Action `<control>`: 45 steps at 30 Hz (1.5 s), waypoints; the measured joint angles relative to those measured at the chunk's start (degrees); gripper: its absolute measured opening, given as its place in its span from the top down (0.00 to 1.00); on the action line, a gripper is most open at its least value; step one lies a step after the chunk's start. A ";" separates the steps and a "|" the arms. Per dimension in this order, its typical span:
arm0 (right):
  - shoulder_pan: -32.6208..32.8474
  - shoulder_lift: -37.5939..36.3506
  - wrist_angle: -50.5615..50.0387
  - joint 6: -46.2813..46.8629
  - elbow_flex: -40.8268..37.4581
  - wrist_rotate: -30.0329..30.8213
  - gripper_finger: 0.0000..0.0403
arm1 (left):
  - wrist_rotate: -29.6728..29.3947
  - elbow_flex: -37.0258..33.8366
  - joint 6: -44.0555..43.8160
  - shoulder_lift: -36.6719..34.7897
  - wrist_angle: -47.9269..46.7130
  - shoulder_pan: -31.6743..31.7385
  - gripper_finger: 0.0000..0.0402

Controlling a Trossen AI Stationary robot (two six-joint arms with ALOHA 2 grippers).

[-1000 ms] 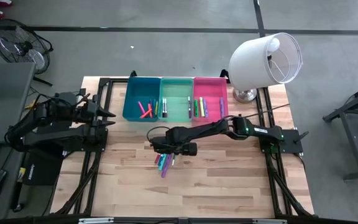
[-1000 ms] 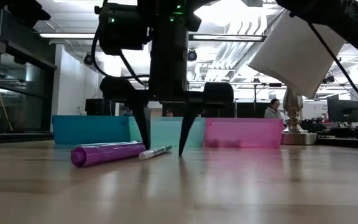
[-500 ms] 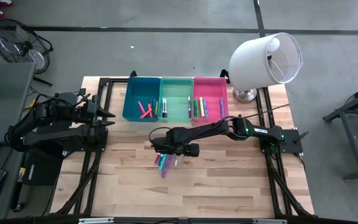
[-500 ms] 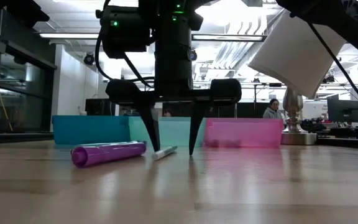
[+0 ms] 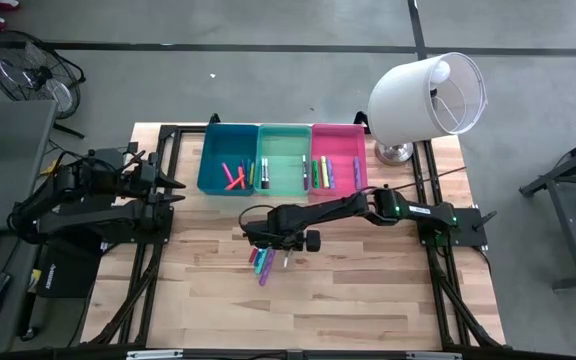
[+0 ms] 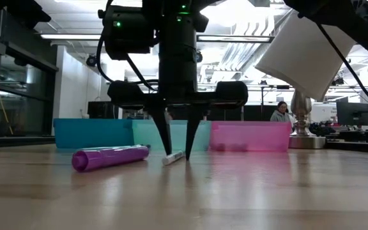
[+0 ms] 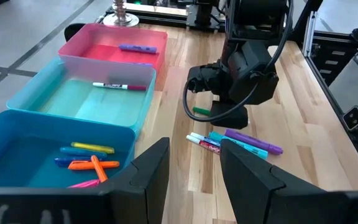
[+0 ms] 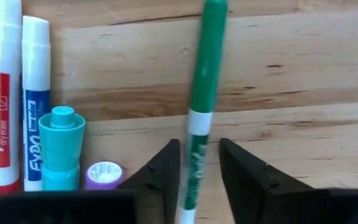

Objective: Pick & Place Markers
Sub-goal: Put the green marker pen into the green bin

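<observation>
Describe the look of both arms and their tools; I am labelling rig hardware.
Both arms are matte black. The right tool has two tapering pointed fingers under a wide crossbar, black cables looping beside it, and green lights above. The left tool has broad, flat black fingers.

A: Where do the bins [image 5: 282, 158] sit?
B: Three in a row along the far edge of the tabletop [image 5: 368, 290], each with markers in it. The lamp [image 5: 426, 97] stands just beside the row, at its right end.
A: And the loose markers [image 5: 263, 262]?
B: In a small cluster on the tabletop in front of the bins. The right hand [image 5: 284, 243] is down over them, one marker [image 8: 197, 138] between its fingers.
A: The left hand [image 5: 173, 186]?
B: Left of the bins, off the cluster.
</observation>
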 joint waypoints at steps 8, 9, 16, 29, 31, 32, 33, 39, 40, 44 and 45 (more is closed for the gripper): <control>0.02 0.00 0.19 -0.49 -0.07 -0.76 0.91 | -0.01 0.00 0.00 0.00 -0.02 0.00 0.65; 0.02 0.00 0.23 -1.00 -0.07 -0.87 0.93 | 0.00 0.00 0.00 0.00 -0.02 0.00 0.65; 0.02 0.00 0.44 -1.61 -0.07 -1.01 0.95 | -0.01 0.00 0.00 0.00 -0.02 0.00 0.65; 0.02 -1.11 -0.32 -2.90 -0.17 0.27 0.95 | 0.01 0.00 -0.02 0.00 -0.07 0.00 0.65; 0.02 -1.11 -0.41 -3.26 -0.05 0.25 0.95 | 0.01 0.02 -0.02 0.00 -0.07 0.00 0.65; 0.02 -1.11 -0.47 -3.66 0.20 0.21 0.95 | -0.01 0.02 -0.02 0.00 -0.07 0.00 0.65; 0.02 -1.11 -0.43 -3.87 0.28 0.16 0.95 | 0.01 0.02 -0.02 0.00 -0.07 0.00 0.65; 0.02 -1.47 -0.24 -4.35 0.26 0.25 0.95 | 0.01 0.02 -0.02 0.00 -0.07 0.00 0.65; 0.02 -1.65 -0.29 -4.38 0.26 0.29 0.95 | -0.01 0.02 -0.02 0.00 -0.07 0.00 0.65; 0.11 -2.60 -0.87 -5.43 0.20 0.09 0.95 | -0.01 0.02 -0.04 0.00 -0.04 0.00 0.65; 0.09 -2.97 -0.87 -5.68 0.22 0.12 0.95 | 0.01 0.02 -0.04 0.00 -0.07 0.00 0.65</control>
